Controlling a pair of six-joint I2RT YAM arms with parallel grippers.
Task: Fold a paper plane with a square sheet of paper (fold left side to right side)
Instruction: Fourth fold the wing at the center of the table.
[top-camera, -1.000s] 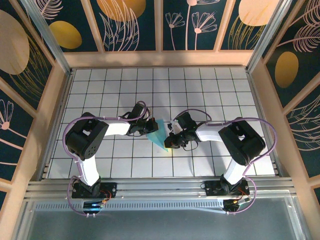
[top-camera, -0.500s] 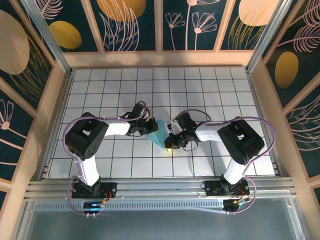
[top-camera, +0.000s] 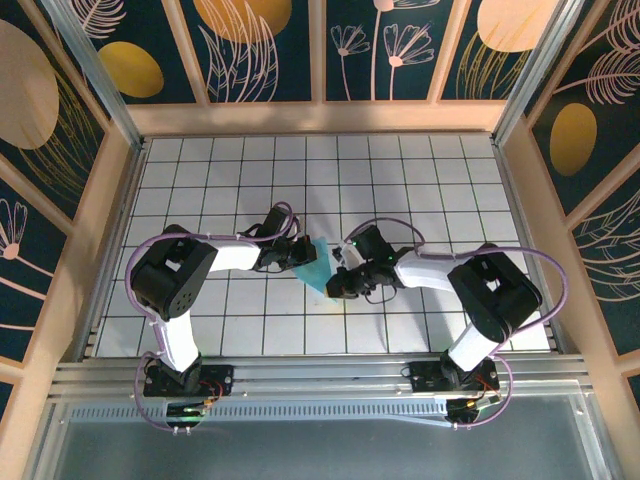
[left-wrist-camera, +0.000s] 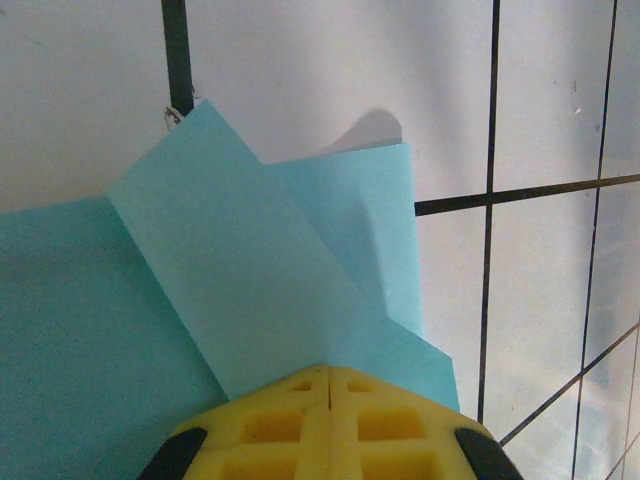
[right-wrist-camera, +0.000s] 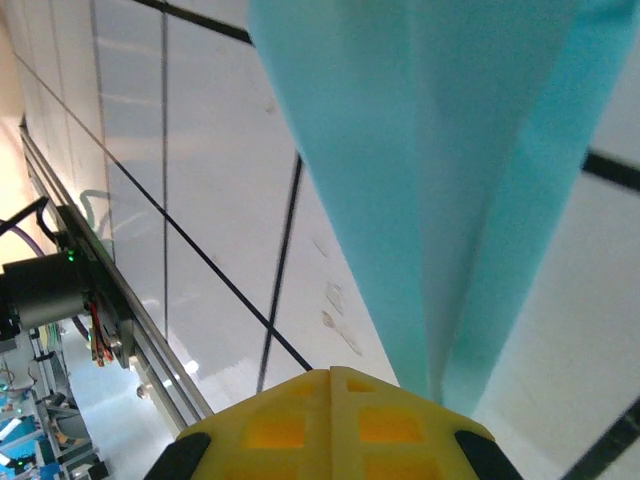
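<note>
Paper plane (top-camera: 316, 267), a creased teal wedge, lies on the tiled counter (top-camera: 420, 180) between the two arms, its point toward the near edge. The left hand (top-camera: 299, 256) is clenched, its yellow fingers (left-wrist-camera: 290, 420) pressed together over the overlapping flaps at the wide end. The right hand (top-camera: 337, 286) is likewise clenched at the narrow tip. Whether either actually nips the paper, I cannot tell.

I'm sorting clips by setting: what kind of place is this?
Probably a lab robot cell, not a home: two arms bolted to an aluminium rail, a white gridded table with folded teal paper, and wood-framed decorative panels walling it in.
</note>
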